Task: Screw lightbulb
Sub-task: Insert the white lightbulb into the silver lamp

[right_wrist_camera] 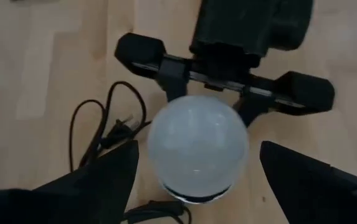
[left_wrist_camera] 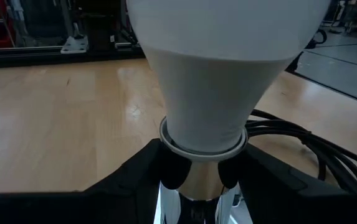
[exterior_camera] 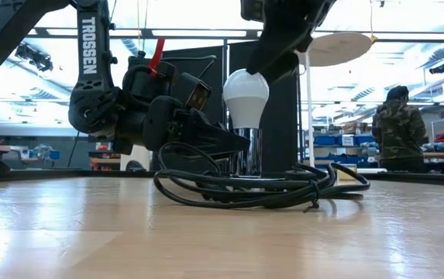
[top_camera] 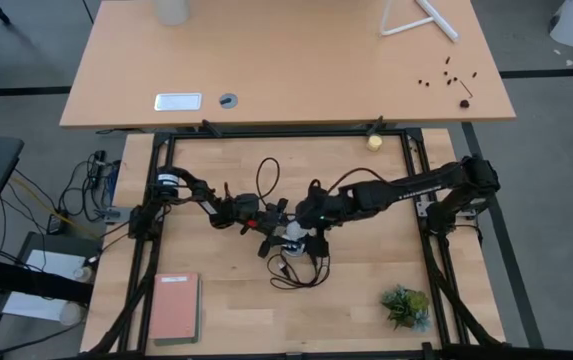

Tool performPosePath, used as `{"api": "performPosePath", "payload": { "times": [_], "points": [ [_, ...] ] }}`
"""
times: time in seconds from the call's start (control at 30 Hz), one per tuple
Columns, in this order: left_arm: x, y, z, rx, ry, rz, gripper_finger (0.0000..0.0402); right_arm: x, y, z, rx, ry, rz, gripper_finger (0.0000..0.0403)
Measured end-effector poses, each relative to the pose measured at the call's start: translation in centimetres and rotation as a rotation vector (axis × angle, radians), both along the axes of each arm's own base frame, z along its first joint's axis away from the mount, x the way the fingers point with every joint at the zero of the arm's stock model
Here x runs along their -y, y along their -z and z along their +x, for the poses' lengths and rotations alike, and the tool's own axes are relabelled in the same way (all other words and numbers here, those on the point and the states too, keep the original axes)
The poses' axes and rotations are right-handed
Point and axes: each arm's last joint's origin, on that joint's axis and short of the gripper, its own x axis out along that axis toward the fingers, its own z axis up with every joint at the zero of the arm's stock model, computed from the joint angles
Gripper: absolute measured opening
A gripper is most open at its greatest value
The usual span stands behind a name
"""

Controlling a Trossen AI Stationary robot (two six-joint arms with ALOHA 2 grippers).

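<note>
The white frosted lightbulb [exterior_camera: 246,97] stands upright with its narrow base in a shiny silver socket [exterior_camera: 246,155], which rests on the wooden table among coils of black cord [exterior_camera: 260,190]. My left gripper [exterior_camera: 225,143] reaches in level from the table's left and is shut on the socket just under the lightbulb [left_wrist_camera: 215,93]. My right gripper [right_wrist_camera: 197,158] hangs open above the lightbulb [right_wrist_camera: 197,149], slanting down, with one finger on each side of the dome and a gap on both sides. In the high view both grippers meet at the table's middle [top_camera: 291,230]. My left gripper pinches the silver socket's upper part [left_wrist_camera: 197,180], just below the lightbulb's collar, between its two fingers [left_wrist_camera: 172,171]. The fingers come level from the table's left side. The socket stands upright on the table with the lightbulb on top of it.
A pink notebook [top_camera: 174,305] lies at the near left and a small green plant [top_camera: 406,305] at the near right. A yellowish ball [top_camera: 374,142] sits at the far edge. Loops of cord [top_camera: 296,268] lie just near of the socket. A person [exterior_camera: 396,128] stands in the room behind.
</note>
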Motion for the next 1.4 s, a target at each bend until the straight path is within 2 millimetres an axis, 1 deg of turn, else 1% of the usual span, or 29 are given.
{"api": "performPosePath", "payload": {
  "times": [0.07, 0.13, 0.27, 0.4, 0.5, 0.63, 0.77, 0.93, 1.1, 1.23, 1.4],
  "points": [
    [0.0, 0.0, 0.0, 0.000, -0.001, 0.000, 0.0190, 0.0, 0.3, 0.4, -0.017, -0.010, 0.019, 0.0344],
    [0.0, 0.0, 0.0, 0.000, -0.002, 0.001, 0.0190, -0.1, 1.3, 1.0, -0.085, -0.026, 0.019, 0.0344],
    [0.0, 0.0, 0.0, -0.001, -0.004, 0.001, 0.0190, -0.4, 2.3, 3.3, -0.196, -0.091, -0.027, 0.0344],
    [0.0, 0.0, 0.0, -0.001, -0.004, -0.002, 0.0190, -0.7, 2.0, 5.5, -0.277, -0.147, -0.065, 0.0344],
    [0.0, 0.0, 0.0, -0.002, -0.005, -0.003, 0.0190, -0.8, 1.6, 6.7, -0.353, -0.181, -0.085, 0.0344],
    [0.0, 0.0, 0.0, -0.003, -0.007, -0.005, 0.0190, -0.9, 1.6, 7.9, -0.431, -0.239, -0.113, 0.0343],
    [0.0, 0.0, 0.0, -0.004, -0.008, -0.008, 0.0190, -1.1, 1.7, 8.6, -0.468, -0.344, -0.159, 0.0329],
    [0.0, 0.0, 0.0, -0.006, -0.008, -0.013, 0.0190, -1.3, 1.5, 8.6, -0.453, -0.547, -0.258, 0.0301],
    [0.0, 0.0, 0.0, -0.007, -0.012, -0.017, 0.0190, -1.3, 1.5, 8.4, -0.471, -0.636, -0.311, 0.0283],
    [0.0, 0.0, 0.0, -0.007, -0.012, -0.016, 0.0190, -1.3, 1.6, 8.4, -0.471, -0.627, -0.308, 0.0278],
    [0.0, 0.0, 0.0, -0.008, -0.012, -0.017, 0.0190, -1.0, 1.6, 8.4, -0.483, -0.466, -0.241, 0.0277]
  ]
}}
